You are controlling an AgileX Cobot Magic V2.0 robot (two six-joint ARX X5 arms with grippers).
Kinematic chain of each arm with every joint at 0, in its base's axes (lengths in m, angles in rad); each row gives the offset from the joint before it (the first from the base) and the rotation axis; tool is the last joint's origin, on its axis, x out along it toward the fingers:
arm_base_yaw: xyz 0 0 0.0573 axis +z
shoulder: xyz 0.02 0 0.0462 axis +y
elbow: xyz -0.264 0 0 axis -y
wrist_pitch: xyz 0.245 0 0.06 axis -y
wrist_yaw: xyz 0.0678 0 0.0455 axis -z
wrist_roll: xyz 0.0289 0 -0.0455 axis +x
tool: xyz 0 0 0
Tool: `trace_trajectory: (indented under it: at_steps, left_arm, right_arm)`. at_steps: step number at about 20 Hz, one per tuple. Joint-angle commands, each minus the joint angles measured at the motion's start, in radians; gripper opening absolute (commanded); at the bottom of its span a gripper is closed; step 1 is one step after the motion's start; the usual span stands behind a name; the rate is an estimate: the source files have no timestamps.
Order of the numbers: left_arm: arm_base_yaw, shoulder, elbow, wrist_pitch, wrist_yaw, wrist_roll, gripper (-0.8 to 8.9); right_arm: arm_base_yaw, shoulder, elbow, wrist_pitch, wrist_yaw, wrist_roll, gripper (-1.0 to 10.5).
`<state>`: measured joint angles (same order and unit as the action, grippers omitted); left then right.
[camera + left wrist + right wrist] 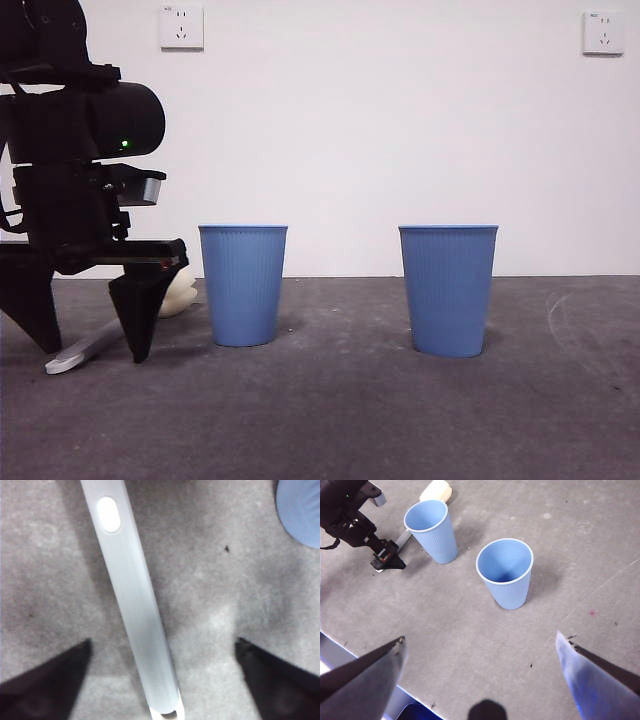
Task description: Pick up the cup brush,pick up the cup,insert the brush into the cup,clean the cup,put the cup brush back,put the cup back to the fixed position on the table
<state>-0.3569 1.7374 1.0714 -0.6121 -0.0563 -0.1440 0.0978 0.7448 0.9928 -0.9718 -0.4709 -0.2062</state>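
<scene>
We are at the pick-up step: our left gripper (162,647) straddles the cup brush (131,595) with jaws wide, holding nothing, and must next close on the handle.

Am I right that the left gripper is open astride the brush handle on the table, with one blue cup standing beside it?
Not quite: two blue cups stand there, as the right wrist view shows. The left gripper is indeed open astride the cup brush on the table.
</scene>
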Motion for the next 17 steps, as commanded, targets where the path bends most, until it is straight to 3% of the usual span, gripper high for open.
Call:
trace_trajectory:
  at_steps: [1, 3, 13, 17]
  left_arm:
    - [-0.005, 0.016, -0.003, 0.004, 0.005, -0.014, 0.82]
    - [-0.005, 0.015, -0.003, 0.0, 0.005, -0.014, -0.09]
    - [0.014, -0.041, -0.002, -0.025, 0.011, -0.007, -0.09]
    - [0.073, -0.132, -0.002, -0.078, 0.011, 0.047, -0.09]
  right_arm:
    - [0.0, -0.001, 0.003, 0.003, -0.002, 0.004, 5.0]
    - [0.0, -0.001, 0.003, 0.003, -0.002, 0.004, 5.0]
    - [0.0, 0.0, 0.003, 0.004, -0.002, 0.004, 5.0]
    - [0.0, -0.001, 0.003, 0.008, -0.002, 0.004, 5.0]
